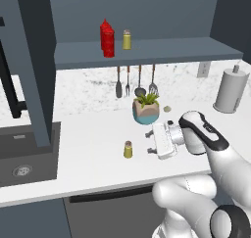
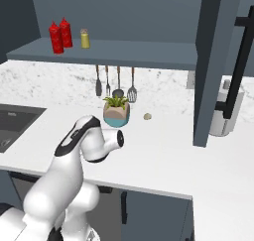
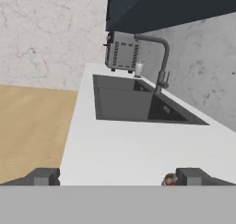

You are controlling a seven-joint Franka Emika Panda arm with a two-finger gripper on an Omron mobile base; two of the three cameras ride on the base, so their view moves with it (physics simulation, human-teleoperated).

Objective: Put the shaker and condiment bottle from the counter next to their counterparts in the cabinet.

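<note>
A small olive-yellow shaker (image 1: 128,149) stands upright on the white counter (image 1: 88,134). My gripper (image 1: 149,142) hovers just to its right, pointing left at it, jaws open and empty. In the hand view the shaker's cap (image 3: 169,179) peeks up beside the right fingertip (image 3: 191,174), off-centre from the gripper (image 3: 117,176). On the cabinet shelf (image 1: 171,53) two alike red condiment bottles (image 1: 107,38) stand close together, with a second shaker (image 1: 127,39) to their right. From the right base view the bottles (image 2: 60,35) and that shaker (image 2: 85,38) sit at the shelf's (image 2: 149,54) left end.
A potted plant (image 1: 146,109) stands behind the gripper, under hanging utensils (image 1: 135,83). A paper towel roll (image 1: 230,91) is at the right. The sink (image 1: 24,158) with faucet (image 3: 159,61) and a toaster (image 3: 122,50) lie left. Open cabinet doors (image 1: 34,60) hang on both sides.
</note>
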